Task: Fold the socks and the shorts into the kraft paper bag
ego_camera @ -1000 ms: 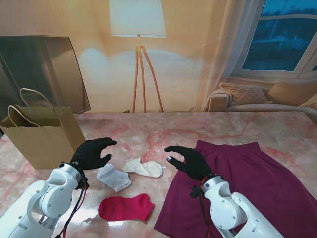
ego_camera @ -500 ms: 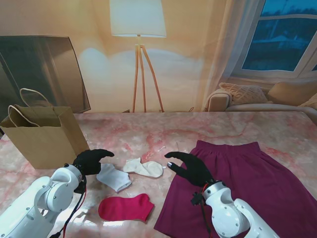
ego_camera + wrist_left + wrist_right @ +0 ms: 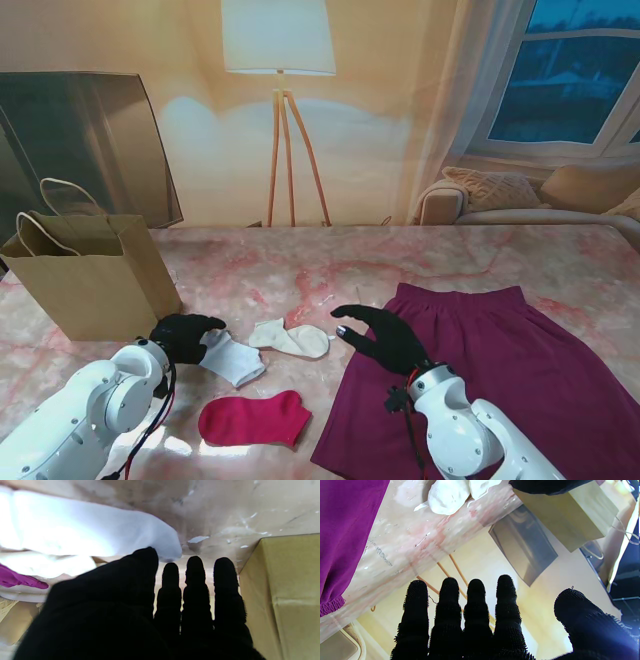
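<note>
Socks lay mid-table: a grey one (image 3: 230, 357) at the left hand (image 3: 185, 335), which was spread, perhaps just touching it, gripping nothing; light, limp cloth, best pinched at the cuff; right hand (image 3: 380, 335) hovered empty, fingers apart, beside the shorts (image 3: 480, 345).

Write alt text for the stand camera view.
The left hand reaches onto a white sock near the kraft paper bag, while the open right hand hovers beside purple shorts. A cream sock and red sock lie between.
</note>
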Action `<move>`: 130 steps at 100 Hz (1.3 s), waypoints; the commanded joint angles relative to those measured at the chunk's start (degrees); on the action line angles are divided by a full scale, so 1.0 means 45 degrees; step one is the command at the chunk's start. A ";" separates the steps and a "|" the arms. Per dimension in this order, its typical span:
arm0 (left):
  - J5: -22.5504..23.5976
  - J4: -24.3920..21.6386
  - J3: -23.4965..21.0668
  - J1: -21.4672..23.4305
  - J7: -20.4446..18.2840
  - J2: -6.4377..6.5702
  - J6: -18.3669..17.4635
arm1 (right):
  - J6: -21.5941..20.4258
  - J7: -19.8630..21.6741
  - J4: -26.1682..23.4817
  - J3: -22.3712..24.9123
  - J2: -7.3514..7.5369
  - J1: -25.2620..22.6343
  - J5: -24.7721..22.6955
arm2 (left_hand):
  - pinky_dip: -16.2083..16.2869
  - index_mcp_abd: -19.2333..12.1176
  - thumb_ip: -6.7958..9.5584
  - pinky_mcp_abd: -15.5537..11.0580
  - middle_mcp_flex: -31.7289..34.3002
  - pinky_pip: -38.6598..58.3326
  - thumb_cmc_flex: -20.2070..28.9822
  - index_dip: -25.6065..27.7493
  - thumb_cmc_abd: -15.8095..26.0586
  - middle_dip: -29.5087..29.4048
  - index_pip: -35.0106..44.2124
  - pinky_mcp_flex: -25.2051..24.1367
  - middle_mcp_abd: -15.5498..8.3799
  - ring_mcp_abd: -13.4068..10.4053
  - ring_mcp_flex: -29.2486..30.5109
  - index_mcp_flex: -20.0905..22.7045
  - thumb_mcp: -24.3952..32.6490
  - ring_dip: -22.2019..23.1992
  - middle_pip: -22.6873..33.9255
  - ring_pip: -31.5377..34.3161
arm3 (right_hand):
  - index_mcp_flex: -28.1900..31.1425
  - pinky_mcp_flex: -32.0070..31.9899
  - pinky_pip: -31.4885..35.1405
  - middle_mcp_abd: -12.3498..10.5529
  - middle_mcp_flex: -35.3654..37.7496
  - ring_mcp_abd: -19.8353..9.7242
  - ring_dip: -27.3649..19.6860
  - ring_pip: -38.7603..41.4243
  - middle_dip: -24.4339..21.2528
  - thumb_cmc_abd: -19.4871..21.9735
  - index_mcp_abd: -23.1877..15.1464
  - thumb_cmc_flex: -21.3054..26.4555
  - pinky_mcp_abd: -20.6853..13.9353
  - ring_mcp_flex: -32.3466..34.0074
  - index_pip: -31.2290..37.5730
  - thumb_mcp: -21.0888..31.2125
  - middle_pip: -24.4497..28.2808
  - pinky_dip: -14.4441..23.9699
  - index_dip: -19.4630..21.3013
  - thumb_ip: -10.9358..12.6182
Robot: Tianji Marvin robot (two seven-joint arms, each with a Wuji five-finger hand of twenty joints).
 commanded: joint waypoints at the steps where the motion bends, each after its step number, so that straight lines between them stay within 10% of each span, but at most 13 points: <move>1: 0.0002 0.0354 0.0128 -0.0135 0.0081 0.0047 -0.0085 | -0.0066 0.0050 0.0000 -0.0028 0.0004 -0.0088 0.0031 | 0.0378 0.0038 -0.0512 -0.0069 0.0287 0.0441 0.0566 -0.0015 -0.0124 0.0248 -0.0086 0.0078 -0.0513 -0.0101 0.0372 -0.0298 0.0175 0.0175 0.0319 0.0291 | -0.0353 0.0088 0.0320 -0.0070 -0.0105 0.0010 0.0271 0.0087 0.0103 0.0191 -0.0136 0.0074 0.0053 0.0242 0.0064 0.0098 0.0156 0.0360 0.0083 -0.0468; 25: -0.0083 0.1013 0.0567 -0.0478 0.0396 0.0044 -0.0041 | -0.0071 0.0157 -0.0046 0.0027 0.0023 -0.0147 0.0085 | -0.0103 -0.0026 -0.0623 0.0271 0.1136 -0.0527 -0.1845 0.0068 -0.0791 0.4136 0.0097 -0.0579 -0.1350 -0.0014 0.0051 -0.0334 0.0268 0.1598 0.3237 0.1257 | -0.0317 0.0109 0.0339 -0.0077 -0.0103 0.0033 0.0300 0.0070 0.0088 0.0171 -0.0113 0.0030 0.0059 0.0251 0.0086 0.0085 0.0127 0.0436 0.0093 -0.0496; 29: -0.0036 0.1048 0.0596 -0.0492 0.0444 0.0047 -0.0036 | -0.0070 0.0186 -0.0057 0.0038 0.0031 -0.0155 0.0083 | -0.0197 -0.0239 -0.1312 0.0368 0.1631 -0.0539 -0.1724 0.0347 -0.1094 0.7299 0.0599 -0.0614 -0.1500 -0.0016 0.0104 -0.0003 -0.0129 0.2096 0.3462 0.1566 | -0.0288 0.0114 0.0339 -0.0082 -0.0110 0.0022 0.0301 0.0066 0.0084 0.0169 -0.0138 0.0028 0.0071 0.0244 0.0100 0.0080 0.0117 0.0444 0.0098 -0.0498; 43: 0.0116 0.0940 0.0544 -0.0421 0.0357 0.0065 0.0107 | -0.0090 0.0272 -0.0075 0.0061 0.0051 -0.0148 0.0076 | -0.0269 -0.2414 -0.1672 0.0611 0.2684 -0.0363 -0.1594 0.3340 -0.1081 1.0515 0.5608 -0.0654 -0.1584 0.0115 0.0227 0.1740 -0.1264 0.2908 0.3741 0.2230 | -0.0173 0.0117 0.0335 -0.0081 -0.0121 0.0016 0.0305 0.0054 0.0069 0.0178 -0.0233 0.0054 0.0073 0.0232 0.0157 0.0058 0.0087 0.0472 0.0121 -0.0502; 50: 0.0177 0.0868 0.0481 -0.0357 0.0309 0.0067 0.0249 | -0.0123 0.0275 -0.0057 0.0060 0.0053 -0.0129 0.0065 | -0.0273 -0.3440 -0.1663 0.0580 0.2375 -0.0210 -0.1226 0.3966 -0.1030 0.9788 0.7937 -0.0640 -0.1408 0.0178 0.0145 0.1792 -0.2077 0.2749 0.3389 0.2063 | -0.0151 0.0120 0.0333 -0.0092 -0.0095 0.0002 0.0306 0.0053 0.0068 0.0180 -0.0263 0.0062 0.0078 0.0234 0.0172 0.0052 0.0088 0.0483 0.0129 -0.0504; 56: 0.0171 0.0866 0.0427 -0.0317 0.0370 0.0055 0.0290 | -0.0146 0.0269 -0.0029 0.0052 0.0051 -0.0108 0.0063 | -0.0285 -0.3993 -0.1648 0.0556 0.1818 -0.0149 -0.1099 0.4588 -0.0945 0.6615 0.9436 -0.0630 -0.1165 0.0252 0.0036 0.1882 -0.2385 0.2088 0.3120 0.1582 | -0.0145 0.0123 0.0330 -0.0076 -0.0097 0.0010 0.0307 0.0051 0.0065 0.0173 -0.0255 0.0077 0.0079 0.0235 0.0177 0.0052 0.0081 0.0493 0.0132 -0.0502; 76: 0.0269 0.0544 0.0119 -0.0069 0.0556 0.0004 0.0582 | -0.0152 0.0318 -0.0005 0.0022 0.0055 -0.0077 0.0104 | -0.0318 -0.3706 -0.1670 0.1101 0.3357 0.0617 -0.0270 0.4268 -0.0137 0.1979 0.9502 0.0640 -0.0031 0.0686 0.1790 0.2185 -0.2998 0.0292 0.0946 0.0768 | -0.0157 0.0120 0.0315 -0.0085 -0.0064 0.0026 0.0312 0.0049 0.0073 0.0177 -0.0288 0.0084 0.0083 0.0231 0.0187 0.0041 0.0096 0.0523 0.0142 -0.0505; 112: 0.0069 -0.0334 -0.0671 0.0595 0.1680 -0.0258 0.1175 | -0.0128 0.0400 -0.0035 0.0045 0.0071 -0.0079 0.0114 | -0.0958 -0.3273 -0.1707 0.1332 0.7706 0.4144 -0.0921 0.3159 -0.1330 0.3517 0.9743 0.4084 -0.0416 0.0242 0.5965 0.3151 -0.1829 0.0214 0.1710 0.3247 | -0.0140 0.0082 0.0323 -0.0054 0.0073 0.0032 0.0317 0.0046 0.0136 0.0227 -0.0233 0.0115 0.0126 0.0240 0.0186 0.0000 0.0225 0.0599 0.0142 -0.0507; 130: 0.0073 -0.0589 -0.0956 0.0827 0.1882 -0.0291 0.1032 | -0.0205 0.0373 0.0031 0.0025 0.0065 -0.0032 0.0123 | -0.1034 -0.3548 -0.1707 0.1365 0.8234 0.4794 -0.0909 0.2553 -0.1365 0.4626 0.9515 0.4155 -0.0829 0.0135 0.6158 0.3518 -0.1847 0.0683 0.2312 0.4196 | -0.0137 0.0095 0.0331 -0.0058 0.0070 0.0028 0.0320 0.0054 0.0147 0.0222 -0.0234 0.0112 0.0141 0.0258 0.0175 0.0002 0.0245 0.0629 0.0139 -0.0504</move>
